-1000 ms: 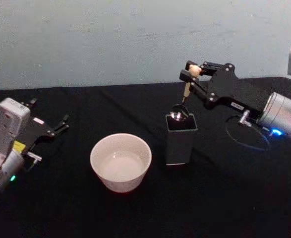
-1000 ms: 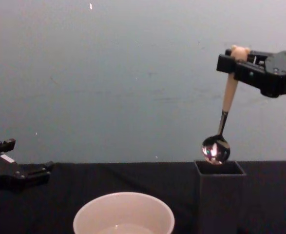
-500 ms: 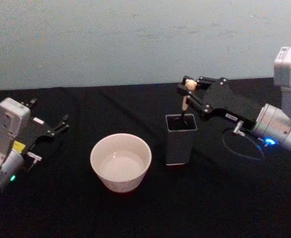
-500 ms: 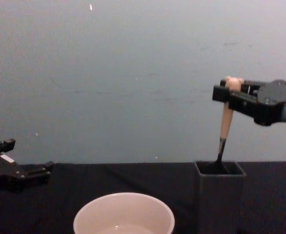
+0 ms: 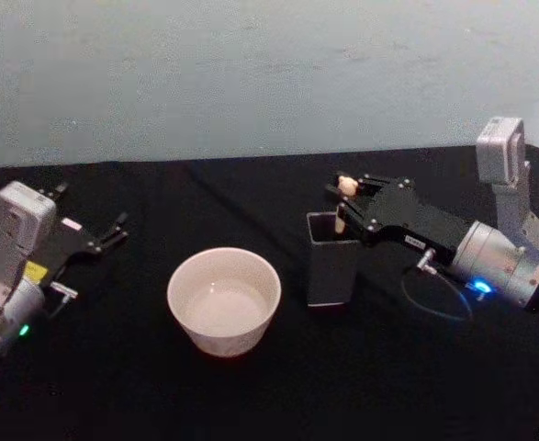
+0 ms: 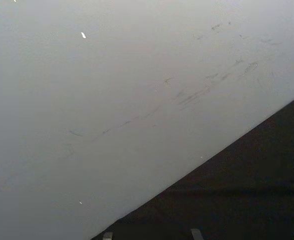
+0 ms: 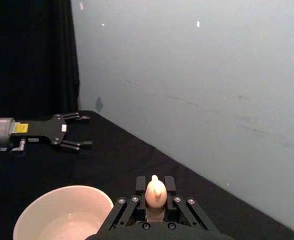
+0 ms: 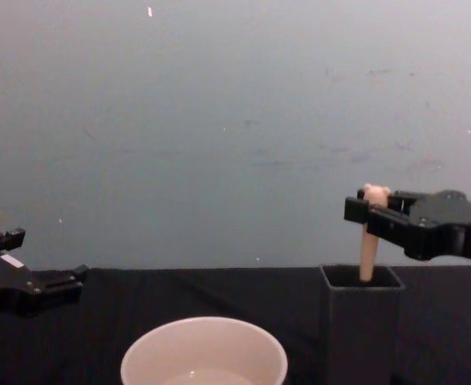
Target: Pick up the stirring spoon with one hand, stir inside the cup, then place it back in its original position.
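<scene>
We had the right tool (image 8: 369, 210) clamped on the stirring spoon (image 8: 368, 241) just under its bear head, w/ the bowl end sunk in the dark holder (image 8: 362, 321) beside the cup (image 5: 223, 299), prob so it'd drop in upright, while the left tool (image 5: 113, 230) sat open & idle above the tabletop (image 5: 251, 395).

This looks like a robot test bench in a lab rather than a home or kitchen. A table draped in black cloth (image 5: 251, 395) fills the lower part of the head view, and a bare pale grey-blue wall (image 5: 251, 73) with faint scuffs runs across the top of the frame. At the upper left of the right wrist view a black curtain (image 7: 31, 55) hangs beside that wall, and on the cloth stand a single off-white cup (image 5: 223, 299) and a dark grey holder (image 5: 331, 266), laid out like a staged trial.
</scene>
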Tool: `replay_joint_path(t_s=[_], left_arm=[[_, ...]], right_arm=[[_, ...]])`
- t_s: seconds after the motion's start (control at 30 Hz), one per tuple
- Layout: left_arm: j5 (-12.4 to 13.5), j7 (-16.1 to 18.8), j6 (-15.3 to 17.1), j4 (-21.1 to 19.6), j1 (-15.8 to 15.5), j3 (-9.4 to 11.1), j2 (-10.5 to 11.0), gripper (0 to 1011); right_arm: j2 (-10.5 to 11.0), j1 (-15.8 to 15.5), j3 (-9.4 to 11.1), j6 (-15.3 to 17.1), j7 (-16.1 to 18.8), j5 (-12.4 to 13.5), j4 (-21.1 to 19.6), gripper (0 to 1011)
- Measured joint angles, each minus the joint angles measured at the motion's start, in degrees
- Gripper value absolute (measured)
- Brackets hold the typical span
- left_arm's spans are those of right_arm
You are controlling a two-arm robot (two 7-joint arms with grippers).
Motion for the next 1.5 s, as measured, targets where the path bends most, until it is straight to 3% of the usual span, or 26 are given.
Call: replay_joint_path(t_s=[0.47, 1.3, 1.5], left_arm=[[0.0, 0.0, 0.0, 0.0, 0.0, 0.0, 0.0, 1001], [0.0, 0.0, 0.0, 0.0, 0.0, 0.0, 0.0, 1001], [0.0, 0.0, 0.0, 0.0, 0.0, 0.0, 0.0, 1001]], right_arm=[[-2.1, -1.9, 0.5, 2.4, -3.4, -1.3, 1.1, 212], [-2.7, -2.0, 0.3, 3.4, -3.6, -2.2, 1.9, 215], [-2.7, -2.0, 0.3, 3.6, -3.5, -2.3, 2.0, 375]])
